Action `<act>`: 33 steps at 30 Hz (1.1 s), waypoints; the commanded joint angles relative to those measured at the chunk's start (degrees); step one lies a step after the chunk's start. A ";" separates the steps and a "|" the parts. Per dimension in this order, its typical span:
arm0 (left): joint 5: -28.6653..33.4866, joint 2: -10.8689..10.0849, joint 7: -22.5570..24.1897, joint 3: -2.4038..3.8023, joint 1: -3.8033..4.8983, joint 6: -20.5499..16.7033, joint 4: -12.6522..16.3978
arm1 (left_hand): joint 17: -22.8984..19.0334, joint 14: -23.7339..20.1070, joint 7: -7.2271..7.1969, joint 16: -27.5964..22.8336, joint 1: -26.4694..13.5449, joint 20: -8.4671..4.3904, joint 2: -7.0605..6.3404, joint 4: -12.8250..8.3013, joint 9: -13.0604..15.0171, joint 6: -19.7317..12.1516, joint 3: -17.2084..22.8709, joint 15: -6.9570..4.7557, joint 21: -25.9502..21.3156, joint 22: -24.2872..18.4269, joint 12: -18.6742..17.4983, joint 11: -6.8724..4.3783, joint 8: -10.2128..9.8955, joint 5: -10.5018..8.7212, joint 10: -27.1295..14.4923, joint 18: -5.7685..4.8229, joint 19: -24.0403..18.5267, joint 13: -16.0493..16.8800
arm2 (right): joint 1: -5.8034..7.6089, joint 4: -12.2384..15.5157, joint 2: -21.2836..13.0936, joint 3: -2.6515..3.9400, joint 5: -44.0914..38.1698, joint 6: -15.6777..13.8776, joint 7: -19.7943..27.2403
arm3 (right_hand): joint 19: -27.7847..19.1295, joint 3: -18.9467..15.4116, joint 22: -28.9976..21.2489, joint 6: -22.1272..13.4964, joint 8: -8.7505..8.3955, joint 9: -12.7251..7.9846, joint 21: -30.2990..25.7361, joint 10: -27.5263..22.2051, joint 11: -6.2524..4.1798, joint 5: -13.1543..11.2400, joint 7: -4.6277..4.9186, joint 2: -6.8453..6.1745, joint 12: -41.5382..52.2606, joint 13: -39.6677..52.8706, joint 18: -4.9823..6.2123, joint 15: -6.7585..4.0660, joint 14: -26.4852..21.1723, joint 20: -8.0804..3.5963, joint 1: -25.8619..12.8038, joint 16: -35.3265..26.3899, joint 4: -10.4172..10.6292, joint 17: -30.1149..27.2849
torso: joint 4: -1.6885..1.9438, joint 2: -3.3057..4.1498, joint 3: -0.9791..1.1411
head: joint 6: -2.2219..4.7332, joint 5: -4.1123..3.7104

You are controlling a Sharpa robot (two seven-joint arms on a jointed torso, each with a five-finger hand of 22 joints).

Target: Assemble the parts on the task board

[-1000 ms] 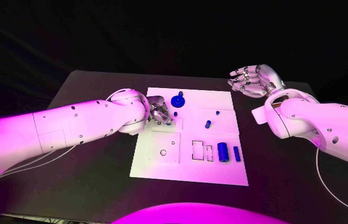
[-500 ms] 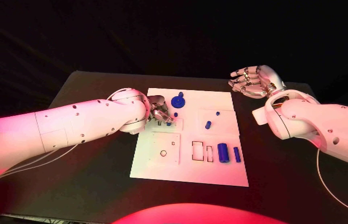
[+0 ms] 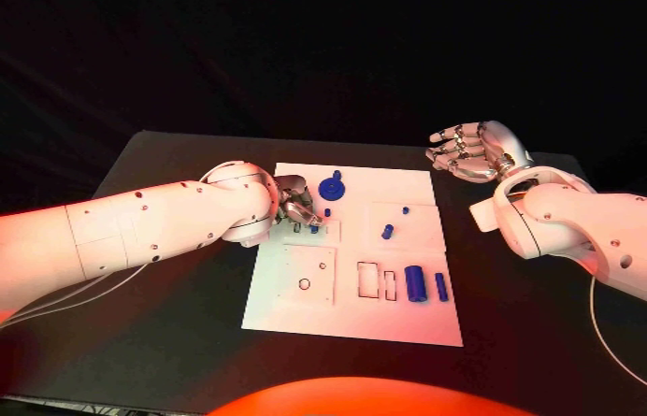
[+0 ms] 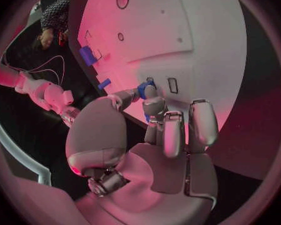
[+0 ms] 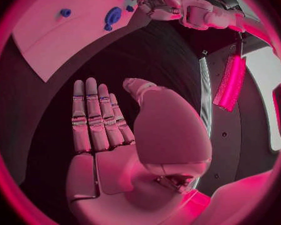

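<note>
The white task board (image 3: 353, 319) lies mid-table. My left hand (image 3: 299, 212) hovers over its far-left part. In the left wrist view the thumb and a finger (image 4: 154, 104) pinch a small blue part (image 4: 144, 89) over the board (image 4: 178, 30), beside a small rectangular slot (image 4: 172, 85). In the head view that small blue part (image 3: 314, 229) shows just below the fingertips. A blue peg (image 3: 326, 213) stands close by, and a round blue gear (image 3: 332, 188) lies beyond the hand. My right hand (image 3: 472, 151) hovers off the board's far right corner, fingers apart and holding nothing (image 5: 97, 120).
More blue parts lie on the board: two small pieces (image 3: 387, 232) near the middle, plus a thick block (image 3: 415, 283) and a thin bar (image 3: 441, 287) beside open rectangular slots (image 3: 366, 279). A round hole (image 3: 304, 284) sits low on the left. Black table (image 3: 162, 341) surrounds the board.
My left hand's fingers have shifted slightly, and a small blue part now shows under the fingertips. The right hand has not moved.
</note>
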 commanded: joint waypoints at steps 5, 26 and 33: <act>4.01 0.00 -0.95 -0.36 -0.38 2.89 -0.16 | 12.40 5.31 0.64 -0.89 5.31 0.30 2.46 -3.65 -0.25 -1.90 3.81 0.13 -1.03 -1.35 -2.09 0.41 -1.27 0.10 -1.73 -0.48 -1.08 -2.42 | -0.02 0.09 -0.04 0.01 -0.50 0.76 0.32 | 0.09 -0.08 -0.06 -0.29 -0.33 -0.08 -0.38 -0.13 0.34 0.19 2.26 0.24 -0.21 -0.03 0.26 0.04 -0.15 0.42 -0.54 -0.31 0.12 -0.09 | 0.03 0.04 -0.01 | -0.08 -0.11; 5.26 0.06 -0.97 -0.32 -0.38 2.35 -0.15 | 11.95 5.20 1.06 -1.12 6.86 0.61 3.37 -4.90 0.11 -2.20 5.36 0.44 -1.16 -1.45 -2.75 0.76 -1.56 -0.36 -2.15 -0.45 -1.20 -3.29 | -0.02 0.11 0.02 0.01 -0.50 0.74 0.38 | 0.09 -0.08 -0.06 -0.29 -0.33 -0.08 -0.38 -0.13 0.34 0.19 2.26 0.24 -0.21 -0.03 0.26 0.04 -0.15 0.42 -0.54 -0.31 0.12 -0.09 | -0.01 0.00 0.02 | -0.03 0.00; 5.16 0.16 -1.03 -0.05 -0.27 2.46 -0.60 | 11.96 5.20 1.09 -1.11 6.98 0.63 3.42 -5.04 0.16 -2.23 5.50 0.45 -1.13 -1.37 -2.83 0.77 -1.55 -0.37 -2.18 -0.46 -1.15 -3.43 | -0.02 0.04 0.09 0.02 -0.50 0.76 0.38 | 0.19 -0.06 -0.44 -0.20 -0.28 -0.10 -0.48 -0.12 0.33 0.50 2.24 0.19 -0.16 -0.03 0.26 0.05 -0.11 0.44 -0.66 -0.47 0.05 -0.21 | -0.05 0.01 -0.01 | 0.01 0.02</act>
